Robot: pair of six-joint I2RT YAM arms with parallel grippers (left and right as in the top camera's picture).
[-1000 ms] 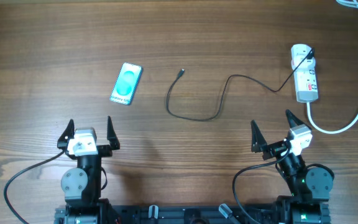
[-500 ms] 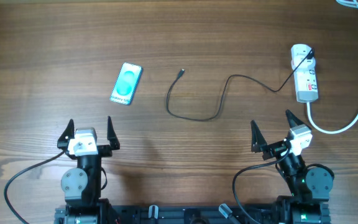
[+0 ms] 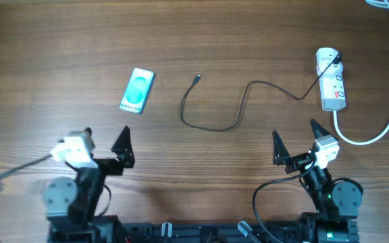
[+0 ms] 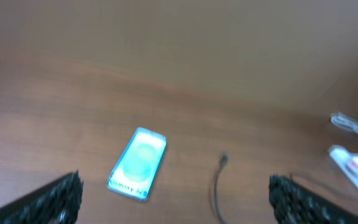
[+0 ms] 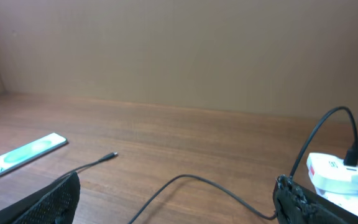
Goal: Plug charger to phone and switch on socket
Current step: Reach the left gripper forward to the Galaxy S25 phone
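**Overhead view.** The phone (image 3: 137,90) lies screen-up on the table (image 3: 46,40), left of centre. The charger (image 3: 211,126) is looped between it and the socket (image 3: 331,88) at the far right, with its free connector (image 3: 196,79) well apart from the phone. The black plug (image 3: 336,59) is seated in the socket's far end, the only receptacle seen to be filled; no other container is shown. The left hand (image 3: 105,135) and right hand (image 3: 294,131) are held near the table's front edge, both spread wide and empty.

**Left wrist view (blurred).** The phone (image 4: 138,163) is framed between the widely parted, empty fingers. This aim is judged to suit an approach toward it.

**Right wrist view.** Nothing is gripped between the widely parted fingers. The socket (image 5: 337,174) lies nearest the right finger, so this hand is judged better placed for the switch. The switch's state cannot be told.
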